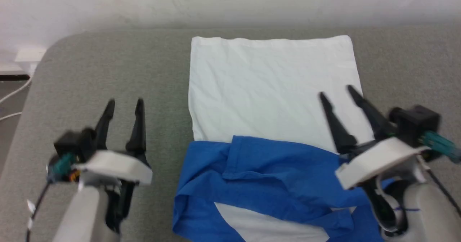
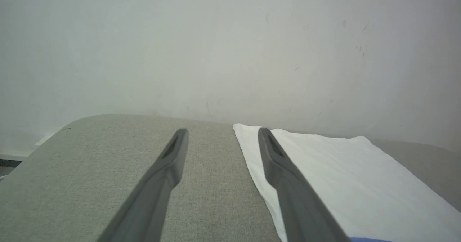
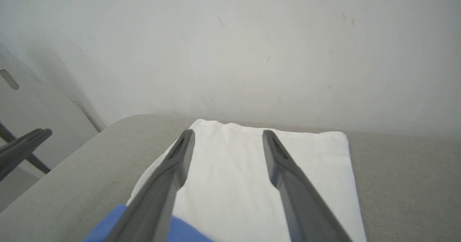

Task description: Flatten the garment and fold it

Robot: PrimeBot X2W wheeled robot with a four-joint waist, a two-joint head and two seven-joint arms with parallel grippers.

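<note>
Grey fabric surface (image 1: 108, 72) against white wall (image 1: 230, 4), white cable (image 1: 16, 90) left.

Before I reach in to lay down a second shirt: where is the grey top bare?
Widest bare patch: the grey top between the left edge of the garment and the rounded left corner, beyond the left claw. A narrower strip lies right of the garment. Crowded: the near middle, with bunched blue cloth beside the right claw.

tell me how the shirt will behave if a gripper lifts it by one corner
The garment looks thin and creased, so it would probably droop and unfold rather than hold its shape. Its blue part lies bunched in folds, so a push would likely wrinkle it further.
</note>
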